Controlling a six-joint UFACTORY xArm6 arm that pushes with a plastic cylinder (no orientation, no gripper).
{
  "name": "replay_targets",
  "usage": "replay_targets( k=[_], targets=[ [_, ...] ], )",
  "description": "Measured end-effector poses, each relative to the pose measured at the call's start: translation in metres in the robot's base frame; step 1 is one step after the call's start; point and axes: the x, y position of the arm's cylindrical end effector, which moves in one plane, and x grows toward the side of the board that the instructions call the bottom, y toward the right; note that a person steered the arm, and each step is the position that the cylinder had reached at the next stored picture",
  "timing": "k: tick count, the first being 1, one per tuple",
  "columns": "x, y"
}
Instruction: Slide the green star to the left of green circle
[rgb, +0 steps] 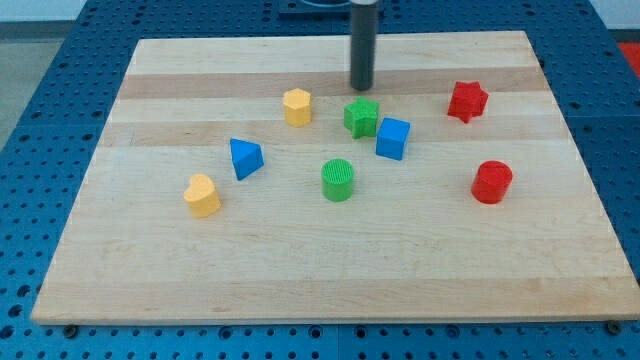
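Note:
The green star (362, 116) sits just above the board's middle, touching or almost touching the blue cube (393, 138) on its right. The green circle (338, 180) stands below it and slightly to the left, apart from it. My tip (361, 88) is just above the green star, at its top edge; I cannot tell whether it touches. The rod rises straight up out of the view's top.
A yellow hexagon (297, 106) lies left of the star. A blue triangle (245, 158) and a yellow heart (202, 195) lie further left. A red star (467, 101) and a red cylinder (491, 182) are at the right. The wooden board (320, 280) ends in blue pegboard.

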Motion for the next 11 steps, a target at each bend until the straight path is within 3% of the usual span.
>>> replay_targets(
  k=[3, 7, 11],
  targets=[
    [0.064, -0.016],
    [0.099, -0.022],
    [0.14, -0.091]
  ],
)
